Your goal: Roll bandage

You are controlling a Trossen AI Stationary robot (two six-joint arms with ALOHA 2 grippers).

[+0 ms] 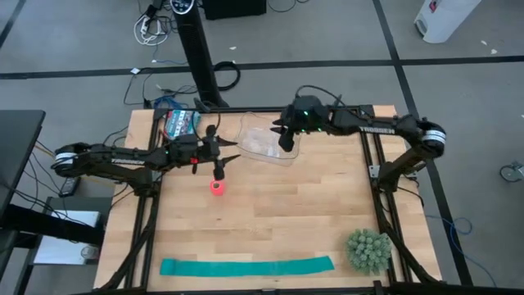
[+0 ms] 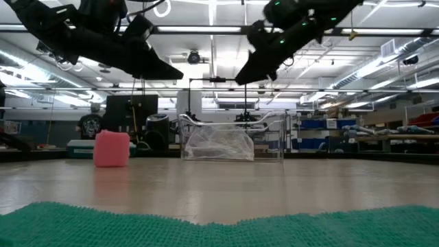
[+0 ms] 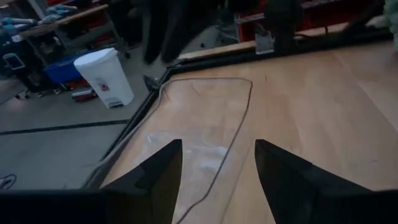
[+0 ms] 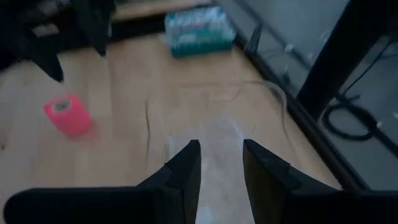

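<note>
- The bandage (image 1: 216, 188) stands rolled on the table, just beside the clear tray (image 1: 288, 155).
- Left gripper (image 1: 232, 152) — half open, empty — hangs above it.
- Right gripper (image 1: 286, 142) hovers over the tray, partly parted, empty.
- Risk: a low sweep could topple the roll, unwinding it.

Spread fingers (image 3: 158, 174) over clear tray (image 3: 239, 124)
</note>
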